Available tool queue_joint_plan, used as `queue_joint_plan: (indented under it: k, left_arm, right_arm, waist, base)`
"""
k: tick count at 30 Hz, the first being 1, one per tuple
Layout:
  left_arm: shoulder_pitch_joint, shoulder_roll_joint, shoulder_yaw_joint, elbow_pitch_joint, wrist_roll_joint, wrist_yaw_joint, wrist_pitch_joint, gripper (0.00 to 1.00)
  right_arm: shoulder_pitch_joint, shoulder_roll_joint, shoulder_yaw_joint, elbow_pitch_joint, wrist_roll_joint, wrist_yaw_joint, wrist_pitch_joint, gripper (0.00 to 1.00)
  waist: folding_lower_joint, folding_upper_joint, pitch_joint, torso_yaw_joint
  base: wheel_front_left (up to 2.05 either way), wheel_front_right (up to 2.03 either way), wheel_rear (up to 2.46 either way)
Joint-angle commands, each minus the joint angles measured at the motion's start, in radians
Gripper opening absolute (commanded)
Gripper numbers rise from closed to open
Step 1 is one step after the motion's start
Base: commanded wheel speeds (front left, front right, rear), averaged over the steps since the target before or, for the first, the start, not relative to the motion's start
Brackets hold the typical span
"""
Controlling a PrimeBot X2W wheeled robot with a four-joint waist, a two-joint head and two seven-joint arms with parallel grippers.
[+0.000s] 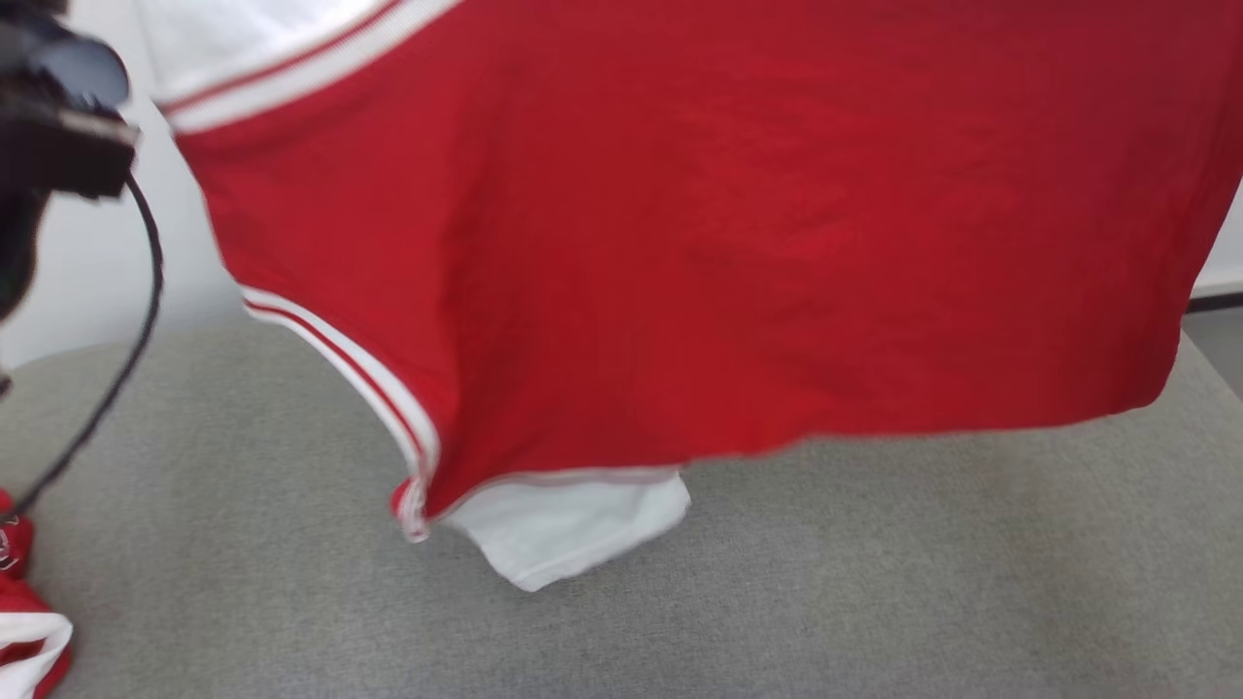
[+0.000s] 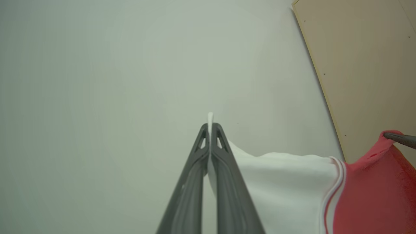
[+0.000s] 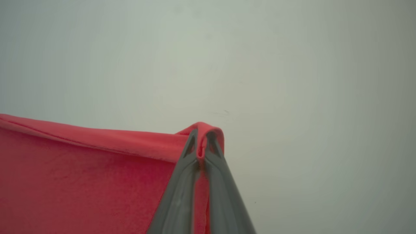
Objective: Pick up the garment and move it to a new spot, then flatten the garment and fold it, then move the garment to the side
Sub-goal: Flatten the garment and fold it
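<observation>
The left pincer (image 2: 210, 125) is pressed together on a white corner of the garment (image 1: 738, 243). The right pincer (image 3: 202, 133) pinches a fold of its red edge. The garment hangs spread between the two pincers and below them, its lower edge close to the grey fabric surface (image 1: 874, 602). Another red-and-white cloth (image 1: 29, 621) lies on that surface, on the left pincer's side.

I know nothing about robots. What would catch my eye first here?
A big red garment with white striped trim hangs across the head view, over a grey fabric surface. The left gripper pinches its white part and the right gripper its red edge, holding it spread.
</observation>
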Motion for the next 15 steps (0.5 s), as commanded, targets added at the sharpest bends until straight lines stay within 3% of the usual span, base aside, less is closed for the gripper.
queue_joint_plan:
  k: [1,7,15]
  left_arm:
    - [-0.024,-0.002,-0.004,0.019,0.009,-0.008,0.003,0.0]
    - [-0.099,-0.026,-0.048,0.163,0.019,-0.051,0.013,0.0]
    - [-0.263,-0.095,-0.101,0.435,0.116,-0.068,-0.067,0.0]
  right_arm:
    - [-0.019,-0.009,0.018,0.009,0.012,0.0,-0.002,0.0]
    - [-0.12,-0.009,0.156,0.075,0.043,0.0,-0.009,0.0]
    - [-0.327,0.098,0.316,0.293,0.028,0.0,-0.07,0.0]
  waist:
    - [0.0001,0.0,-0.015,0.018]
    - [0.0001,0.0,-0.003,0.029]
    - [0.0001,0.0,0.124,0.026]
  base:
    - [0.0,0.0,0.0]
    - [0.0,0.0,0.0]
    - [0.0,0.0,0.0]
